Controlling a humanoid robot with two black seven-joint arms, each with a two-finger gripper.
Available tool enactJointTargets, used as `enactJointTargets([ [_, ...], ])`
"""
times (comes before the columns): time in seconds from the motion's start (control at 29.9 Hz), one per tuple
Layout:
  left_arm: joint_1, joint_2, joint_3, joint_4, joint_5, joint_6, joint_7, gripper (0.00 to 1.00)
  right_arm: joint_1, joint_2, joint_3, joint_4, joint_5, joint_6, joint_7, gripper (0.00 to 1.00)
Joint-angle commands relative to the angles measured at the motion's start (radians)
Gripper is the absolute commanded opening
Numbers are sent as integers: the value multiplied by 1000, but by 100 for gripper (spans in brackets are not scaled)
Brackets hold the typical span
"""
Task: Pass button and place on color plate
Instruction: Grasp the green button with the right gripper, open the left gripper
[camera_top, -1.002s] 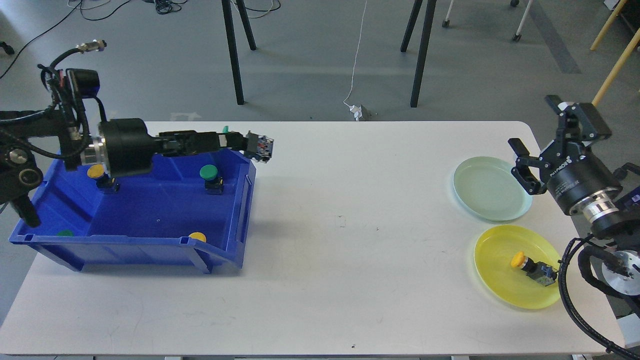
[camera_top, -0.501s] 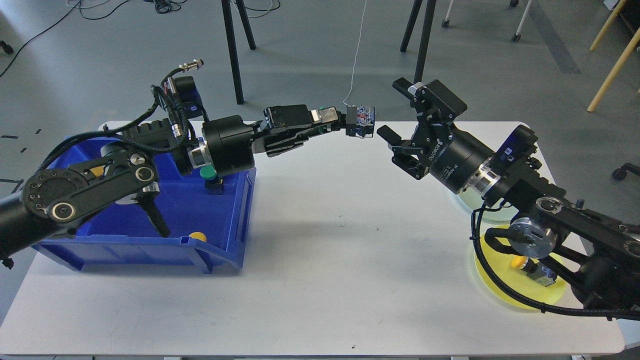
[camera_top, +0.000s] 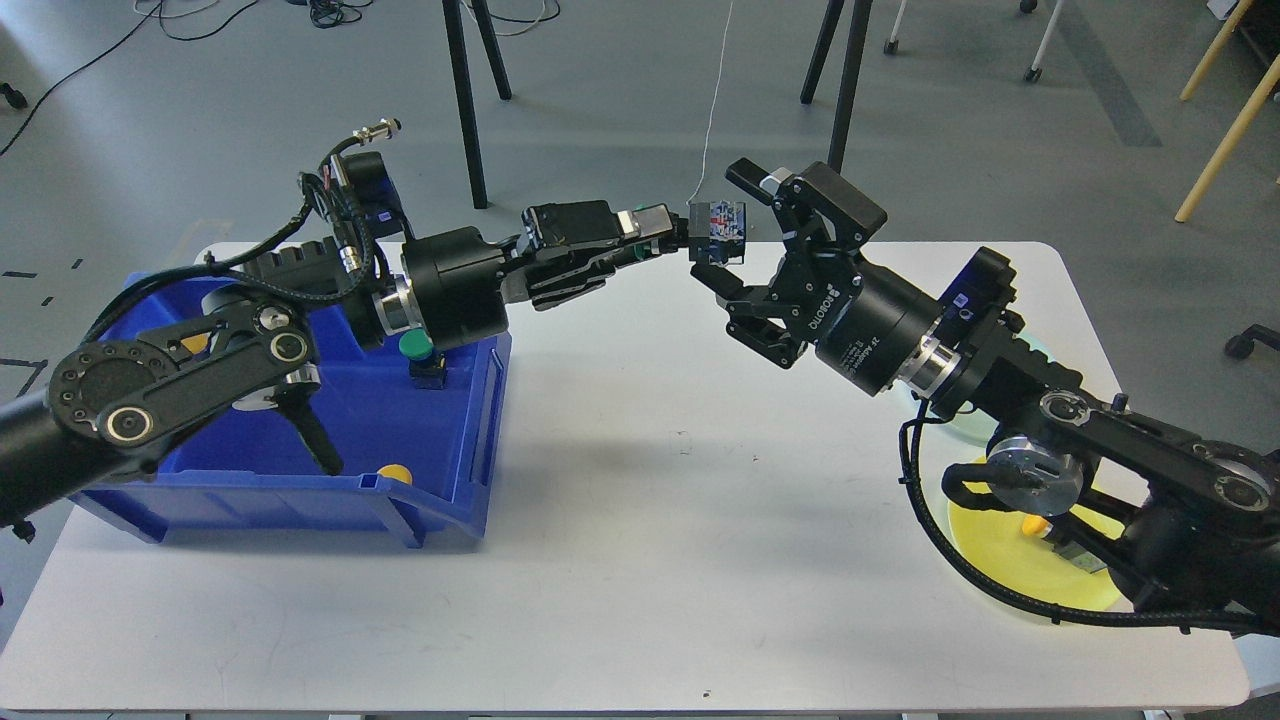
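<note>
At the table's left edge sits the blue bin (camera_top: 300, 480), a green button (camera_top: 417, 346) and a yellow one (camera_top: 395, 473) lying inside it. Above its right wall the left gripper (camera_top: 672, 233) reaches out, fingers pinching a button (camera_top: 722, 225) by its green end, high above the far table edge. The right gripper (camera_top: 738, 230) has its fingers spread, one above and one below that button; whether they touch it I cannot tell. The white table (camera_top: 640, 520) lies bare in the middle. Near the right edge the yellow plate (camera_top: 1010, 570) holds a yellow button (camera_top: 1035, 525), partly hidden by the right arm. Grey floor with chair legs lies beyond.
</note>
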Motion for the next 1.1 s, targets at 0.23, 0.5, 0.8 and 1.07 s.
enactJointTargets([
  [0.23, -1, 0, 0, 0, 0, 0, 0, 11, -9, -15, 8, 7, -14, 2, 0, 31],
  [0.5, -1, 0, 0, 0, -2, 1, 0, 19, -11, -10, 8, 4, -15, 4, 0, 1],
  [0.8, -1, -11, -3, 2, -69, 1, 0, 96, -29, -18, 32, 4, -2, -4, 0, 0],
  [1.07, 5, -3, -9, 3, -72, 4, 0, 98, -210, -18, 245, -7, 2, -62, -9, 0],
])
